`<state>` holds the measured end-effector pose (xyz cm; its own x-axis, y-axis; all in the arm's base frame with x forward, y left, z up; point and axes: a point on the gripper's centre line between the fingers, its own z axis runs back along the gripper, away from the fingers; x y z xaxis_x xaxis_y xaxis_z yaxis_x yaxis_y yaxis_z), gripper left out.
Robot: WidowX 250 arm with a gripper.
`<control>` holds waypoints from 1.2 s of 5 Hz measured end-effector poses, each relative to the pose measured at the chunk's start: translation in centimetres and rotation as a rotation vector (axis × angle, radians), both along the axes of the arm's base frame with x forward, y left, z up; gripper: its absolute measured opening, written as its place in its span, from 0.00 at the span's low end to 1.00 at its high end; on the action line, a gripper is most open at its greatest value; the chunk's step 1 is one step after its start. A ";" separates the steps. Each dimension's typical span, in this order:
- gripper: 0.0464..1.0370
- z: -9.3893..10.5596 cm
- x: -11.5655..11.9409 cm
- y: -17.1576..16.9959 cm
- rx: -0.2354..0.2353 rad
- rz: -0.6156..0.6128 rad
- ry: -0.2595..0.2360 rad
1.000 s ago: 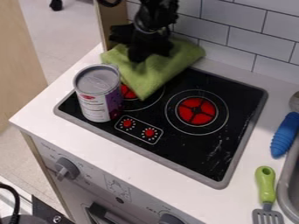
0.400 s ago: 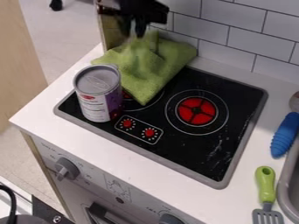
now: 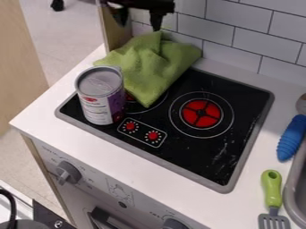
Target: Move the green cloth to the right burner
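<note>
The black gripper point(image 3: 139, 22) hangs at the top edge, its two fingers spread wide apart with nothing between them, just above the cloth. Bunched up beneath it, the green cloth point(image 3: 152, 67) lies over the rear left of the stove and the counter behind it, with a peak pointing up. Its front corner hides most of the left burner point(image 3: 129, 96). The right burner point(image 3: 201, 113), red inside white rings, is uncovered.
A metal can point(image 3: 100, 96) stands on the stove's left part, beside the cloth. Tiled wall point(image 3: 239, 42) runs behind. On the right are a blue-handled utensil point(image 3: 291, 137), a green-handled spatula point(image 3: 272, 188) and the sink's edge point(image 3: 291, 197).
The gripper has risen off the cloth and its fingers have parted. The cloth, now released, has shifted slightly left and stands up in a peak. The can has not moved.
</note>
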<state>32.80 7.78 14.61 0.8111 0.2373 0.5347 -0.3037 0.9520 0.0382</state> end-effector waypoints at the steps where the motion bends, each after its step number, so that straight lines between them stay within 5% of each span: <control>1: 0.96 -0.6 -1.4 -0.7 0.022 -0.077 0.116; 2: 0.96 -1.5 -3.2 -2.1 0.059 -0.183 0.163; 4: 0.96 -2.0 -6.4 -5.0 0.074 -0.414 0.172; 6: 0.96 -1.9 -6.2 -8.8 0.071 -0.424 0.214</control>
